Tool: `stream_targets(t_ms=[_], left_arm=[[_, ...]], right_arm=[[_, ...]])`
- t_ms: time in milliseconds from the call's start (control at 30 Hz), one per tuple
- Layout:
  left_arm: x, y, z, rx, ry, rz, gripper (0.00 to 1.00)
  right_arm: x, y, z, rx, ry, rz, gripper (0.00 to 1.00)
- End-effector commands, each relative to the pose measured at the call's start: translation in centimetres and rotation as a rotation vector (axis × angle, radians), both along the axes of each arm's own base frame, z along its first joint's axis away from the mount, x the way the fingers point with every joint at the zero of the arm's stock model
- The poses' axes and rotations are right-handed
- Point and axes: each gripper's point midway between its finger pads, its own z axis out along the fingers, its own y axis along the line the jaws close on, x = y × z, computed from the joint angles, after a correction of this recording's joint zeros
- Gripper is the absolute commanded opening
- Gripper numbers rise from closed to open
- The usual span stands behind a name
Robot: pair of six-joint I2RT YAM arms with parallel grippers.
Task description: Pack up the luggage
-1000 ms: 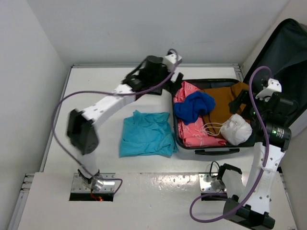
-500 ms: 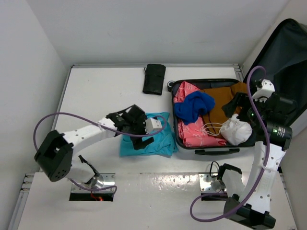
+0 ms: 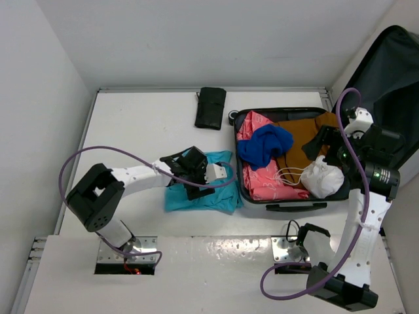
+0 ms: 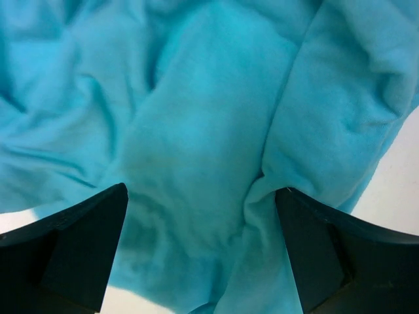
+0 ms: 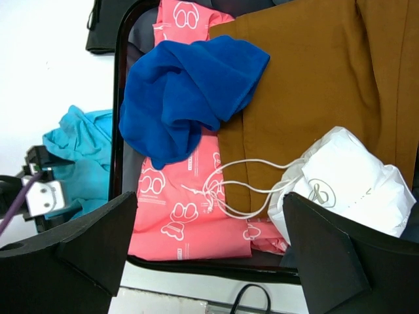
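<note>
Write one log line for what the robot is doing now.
left end effector: open, low over teal cloth | right end effector: open, empty, above suitcase | suitcase: open, clothes and white bag inside

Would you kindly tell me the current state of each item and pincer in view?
luggage: open, lid raised, partly packed.
teal cloth: crumpled on the table, outside the luggage.
blue cloth: bunched, inside.
pink garment: laid inside.
brown garment: laid inside.
white drawstring bag: inside, cord loose.
black pouch: on the table, unpacked.
left pincer: open, over the teal cloth.
right pincer: open, empty, above the luggage.
</note>
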Motion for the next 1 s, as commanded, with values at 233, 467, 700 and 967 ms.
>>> stream_targets(t_ms=[233,467,700,967], left_arm=[[4.6,-1.6,3.0,-0.074,-0.129,-0.051,1.0],[6.5,-1.9,-1.8,-0.041,0.036,-0.042,1.0],[6.7,-2.1,-4.2,-0.01,0.123,-0.023,1.0],[4.6,-1.4,-4.8,0.039,0.143,-0.032,0.51]], right_arm=[[0.5,-0.2,0.6,-0.011,-0.017,0.013,0.92],[0.7,-0.4,-0.3,-0.005,0.011,0.018,0.92],[0.8,-0.3,-0.4,-0.015,0.03,0.047,0.92],[0.9,0.0,-0.1,-0.002,0.023,0.062,0.85]])
